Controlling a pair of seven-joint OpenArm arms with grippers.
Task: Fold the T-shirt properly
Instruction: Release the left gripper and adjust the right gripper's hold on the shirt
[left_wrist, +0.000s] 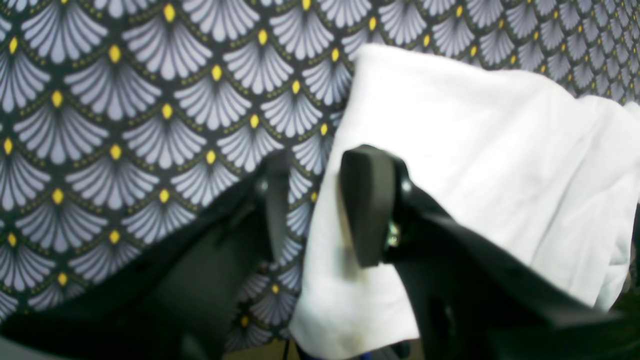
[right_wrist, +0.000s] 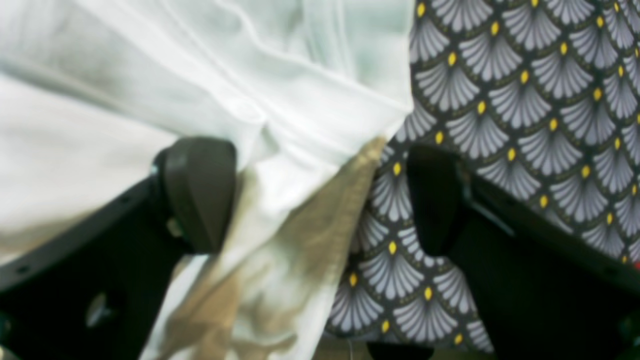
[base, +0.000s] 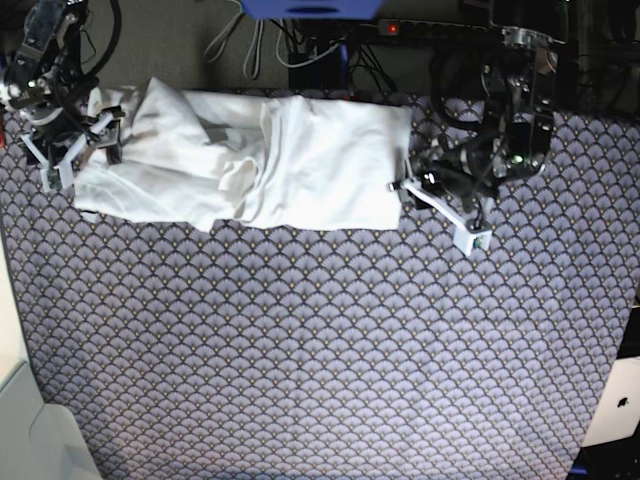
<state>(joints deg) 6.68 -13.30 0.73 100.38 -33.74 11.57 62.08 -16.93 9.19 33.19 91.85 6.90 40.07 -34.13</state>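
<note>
My right gripper (base: 72, 152) has its fingers (right_wrist: 200, 195) spread wide, straddling the left end of the T-shirt (base: 260, 160), probably to take a corner. The shirt lies bunched lengthwise along the patterned tablecloth (base: 320, 340). At its right end, my left gripper (left_wrist: 320, 205) stands part-open, holding nothing.

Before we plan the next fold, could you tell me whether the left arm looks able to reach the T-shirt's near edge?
Probably yes: the left gripper already straddles the T-shirt edge, jaws parted, nothing between.
</note>
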